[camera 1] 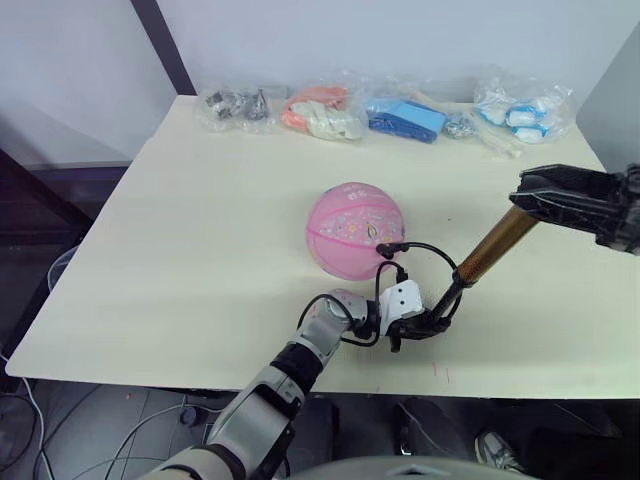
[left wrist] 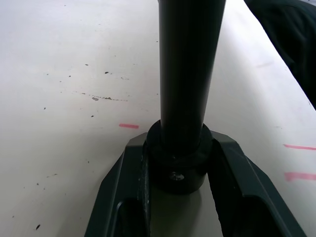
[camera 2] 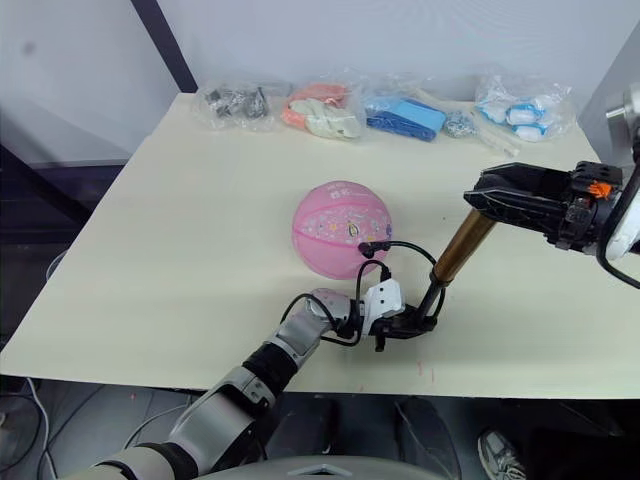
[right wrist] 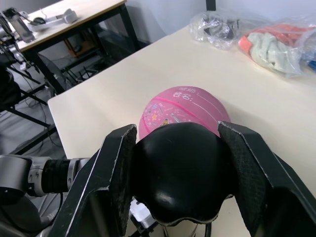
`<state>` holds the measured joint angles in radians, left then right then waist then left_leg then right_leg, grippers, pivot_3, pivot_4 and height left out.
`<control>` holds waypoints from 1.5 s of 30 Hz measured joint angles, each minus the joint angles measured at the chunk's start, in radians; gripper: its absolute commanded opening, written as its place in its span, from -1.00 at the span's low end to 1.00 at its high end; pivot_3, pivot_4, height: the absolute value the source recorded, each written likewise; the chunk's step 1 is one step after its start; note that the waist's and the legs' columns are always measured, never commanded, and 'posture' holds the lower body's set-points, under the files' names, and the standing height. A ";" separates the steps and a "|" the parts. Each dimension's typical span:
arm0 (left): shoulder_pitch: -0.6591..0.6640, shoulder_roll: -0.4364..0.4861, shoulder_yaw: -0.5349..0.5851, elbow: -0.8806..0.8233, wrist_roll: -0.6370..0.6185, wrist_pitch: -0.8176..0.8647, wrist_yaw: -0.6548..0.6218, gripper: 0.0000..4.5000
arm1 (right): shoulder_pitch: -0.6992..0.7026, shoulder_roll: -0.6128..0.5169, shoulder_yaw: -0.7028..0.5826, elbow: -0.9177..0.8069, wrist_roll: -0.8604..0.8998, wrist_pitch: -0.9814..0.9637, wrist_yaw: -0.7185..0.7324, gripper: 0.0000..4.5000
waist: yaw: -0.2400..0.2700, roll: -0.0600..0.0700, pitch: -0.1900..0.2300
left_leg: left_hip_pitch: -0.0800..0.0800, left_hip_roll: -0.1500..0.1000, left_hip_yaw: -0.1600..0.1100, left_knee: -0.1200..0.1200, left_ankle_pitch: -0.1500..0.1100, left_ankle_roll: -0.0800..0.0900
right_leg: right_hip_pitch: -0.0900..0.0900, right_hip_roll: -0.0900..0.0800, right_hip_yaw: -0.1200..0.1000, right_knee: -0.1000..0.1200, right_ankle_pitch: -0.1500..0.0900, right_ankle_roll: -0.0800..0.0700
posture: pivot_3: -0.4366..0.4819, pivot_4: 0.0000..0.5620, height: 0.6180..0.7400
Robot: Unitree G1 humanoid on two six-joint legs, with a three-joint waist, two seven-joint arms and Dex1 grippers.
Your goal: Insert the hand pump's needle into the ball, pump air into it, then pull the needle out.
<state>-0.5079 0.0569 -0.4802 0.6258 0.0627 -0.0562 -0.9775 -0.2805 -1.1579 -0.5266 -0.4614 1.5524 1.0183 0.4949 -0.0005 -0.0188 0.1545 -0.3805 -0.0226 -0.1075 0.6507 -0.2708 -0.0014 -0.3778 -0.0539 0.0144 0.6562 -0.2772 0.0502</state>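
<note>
With the hand pump (camera 1: 492, 248) pinned at its base by the left gripper (camera 1: 420, 325) and its handle clamped in the right gripper (camera 1: 548, 196), pumping looks underway. The ball (camera 1: 354, 229) sits mid-table, hose (camera 1: 425, 248) run to its near right side. Next, a straight push down is needed so nothing gets yanked loose.

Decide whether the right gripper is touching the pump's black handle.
Touching. The right wrist view shows the right gripper with a finger pressed against each side of the black handle, no gap visible.
</note>
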 measured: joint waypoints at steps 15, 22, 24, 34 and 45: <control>0.000 0.005 0.000 0.005 0.003 0.000 0.006 -0.51 | 0.168 0.186 0.223 -0.189 -0.344 -0.165 -0.004 0.02 | -0.005 -0.003 -0.003 | 0.002 -0.001 -0.001 0.001 0.000 0.000 | 0.001 0.001 0.000 0.002 0.000 0.000 | -0.05 -0.47 1.00; 0.002 0.011 0.000 0.003 0.005 0.000 0.006 -0.51 | 0.264 0.287 0.394 -0.206 -0.609 -0.305 0.025 0.02 | -0.010 -0.006 -0.006 | 0.004 -0.001 -0.001 0.001 0.000 0.000 | 0.002 0.001 0.000 0.003 0.000 0.000 | -0.05 -0.47 1.00; 0.002 0.014 -0.001 0.003 0.007 0.000 0.005 -0.51 | 0.283 0.317 0.423 -0.198 -0.661 -0.333 0.032 0.02 | -0.011 -0.006 -0.008 | 0.004 -0.001 -0.001 0.001 0.000 0.000 | 0.002 0.002 0.000 0.003 0.000 0.000 | -0.05 -0.47 1.00; -0.004 0.014 0.000 0.006 0.012 0.000 0.004 -0.51 | 0.251 0.337 0.397 -0.182 -0.672 -0.332 0.084 0.02 | -0.013 -0.005 -0.008 | 0.004 -0.001 -0.001 0.001 0.000 0.000 | 0.003 0.002 0.001 0.003 0.000 0.000 | -0.05 -0.47 1.00; -0.009 0.007 0.001 0.011 0.011 -0.003 -0.006 -0.51 | 0.046 0.172 0.148 -0.110 -0.224 -0.128 0.032 0.02 | -0.011 -0.001 -0.004 | 0.002 -0.001 -0.001 0.001 0.000 0.000 | 0.001 0.001 0.000 0.002 0.000 0.000 | -0.05 -0.47 1.00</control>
<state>-0.5164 0.0637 -0.4797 0.6365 0.0736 -0.0588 -0.9830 -0.2349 -0.9861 -0.3789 -0.5718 1.3286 0.8906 0.5265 -0.0111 -0.0198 0.1504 -0.3789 -0.0236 -0.1082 0.6521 -0.2708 -0.0015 -0.3768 -0.0534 0.0148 0.6586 -0.2771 0.0501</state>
